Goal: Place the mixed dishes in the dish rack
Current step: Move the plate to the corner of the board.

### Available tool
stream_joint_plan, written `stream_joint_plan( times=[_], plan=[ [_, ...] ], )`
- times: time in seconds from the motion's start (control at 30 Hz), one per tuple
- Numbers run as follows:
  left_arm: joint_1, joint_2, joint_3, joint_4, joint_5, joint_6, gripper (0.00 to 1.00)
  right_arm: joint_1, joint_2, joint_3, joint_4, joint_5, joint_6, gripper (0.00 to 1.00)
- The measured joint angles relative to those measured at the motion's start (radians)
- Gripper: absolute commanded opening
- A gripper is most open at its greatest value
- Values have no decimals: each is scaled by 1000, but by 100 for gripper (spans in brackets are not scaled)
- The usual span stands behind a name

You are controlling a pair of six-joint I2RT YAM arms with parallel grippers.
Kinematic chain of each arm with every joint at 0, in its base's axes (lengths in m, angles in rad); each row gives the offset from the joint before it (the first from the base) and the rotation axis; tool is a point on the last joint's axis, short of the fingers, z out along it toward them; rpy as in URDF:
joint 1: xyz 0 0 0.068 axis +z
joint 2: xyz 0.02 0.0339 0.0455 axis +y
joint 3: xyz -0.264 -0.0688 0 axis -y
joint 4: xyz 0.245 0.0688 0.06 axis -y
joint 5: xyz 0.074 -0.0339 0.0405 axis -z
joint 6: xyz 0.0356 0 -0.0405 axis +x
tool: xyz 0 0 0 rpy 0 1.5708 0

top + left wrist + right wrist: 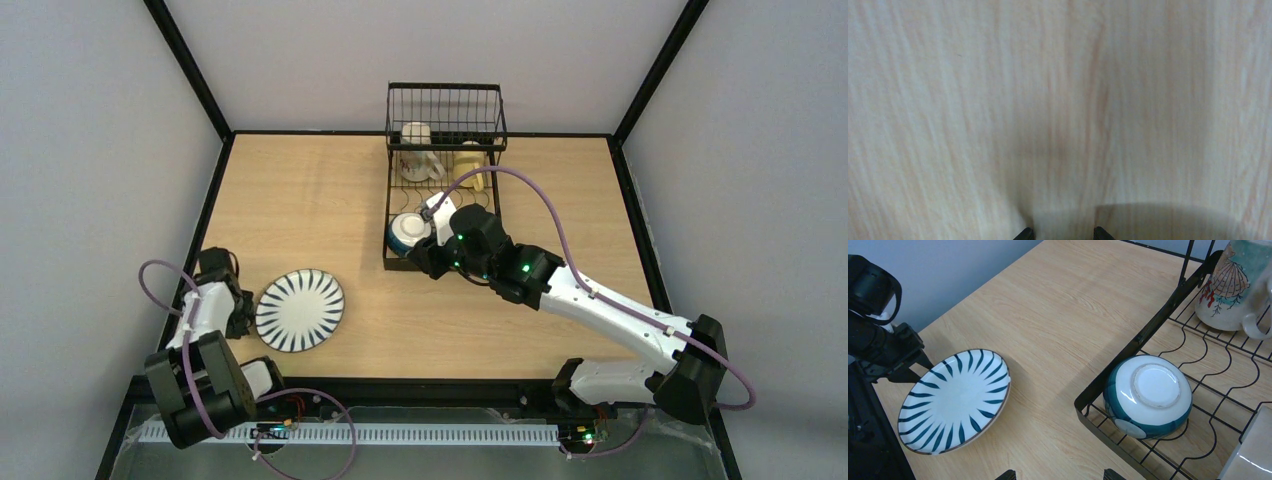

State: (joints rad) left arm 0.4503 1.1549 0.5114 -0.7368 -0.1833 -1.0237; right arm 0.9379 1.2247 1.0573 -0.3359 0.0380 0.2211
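Rack (445, 105) stood just ahead and right of my right gripper (1059, 475), whose jaws were spread wide on nothing. The striped plate (299, 309) lay flat on the table (330, 200), well off to that gripper's left and just beside my left gripper (1060, 235), partly parted and empty; I judged it poised for the rim. The bowl (1148, 402) sat upside down in the rack's near corner, presumably to drain.
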Motion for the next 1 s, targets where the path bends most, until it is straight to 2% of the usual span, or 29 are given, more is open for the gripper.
stream_joint_plan(
  times=[0.47,0.83,1.0],
  plan=[
    [-264,66,37,40,-27,-98,66,0,0,0,0,8,21,100],
    [-527,192,124,58,-25,-167,67,0,0,0,0,9,38,100],
    [-599,230,153,65,-23,-192,67,0,0,-7,2,8,45,100]
  ],
)
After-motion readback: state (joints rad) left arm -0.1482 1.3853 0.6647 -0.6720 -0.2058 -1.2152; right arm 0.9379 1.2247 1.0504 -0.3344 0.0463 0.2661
